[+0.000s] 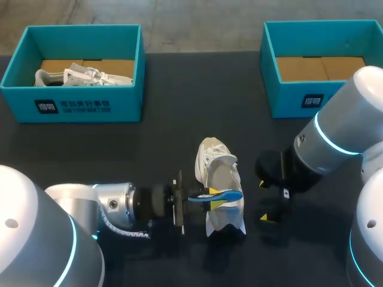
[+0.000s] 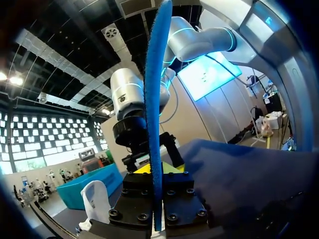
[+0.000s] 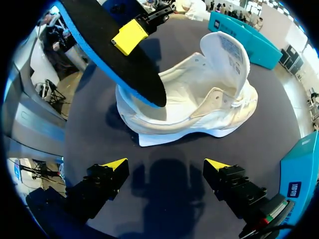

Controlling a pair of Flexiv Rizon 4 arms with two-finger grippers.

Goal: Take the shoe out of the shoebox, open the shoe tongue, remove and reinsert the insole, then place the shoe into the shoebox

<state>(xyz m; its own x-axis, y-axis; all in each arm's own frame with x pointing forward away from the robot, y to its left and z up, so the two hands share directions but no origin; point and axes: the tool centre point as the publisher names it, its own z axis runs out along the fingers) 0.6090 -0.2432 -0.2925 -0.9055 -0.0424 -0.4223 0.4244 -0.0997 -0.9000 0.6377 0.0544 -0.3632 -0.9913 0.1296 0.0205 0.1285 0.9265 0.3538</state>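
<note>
The insole (image 3: 112, 52) was clamped on edge between the left fingers (image 1: 213, 200), which were closed on it from both sides. It stuck out from them toward the right, and its free end hung over the opening of the shoe (image 1: 216, 173). I could not tell whether that end touched the lining.

The insole's long axis ran left to right, crosswise to the shoe. The shoe stood on the table (image 1: 167, 125) between the two arms, toe away from the robot and heel toward it. Getting the insole back in would probably call for turning it into line with the shoe first.

The right fingers (image 3: 165, 164) were spread wide and empty, just beside the shoe on its right, so either arm was close enough to steady it.

The shoe was white and soft-sided, with its tongue (image 3: 227, 52) pulled upright and the mouth gaping. The insole had a black top and a bright blue edge and underside.
</note>
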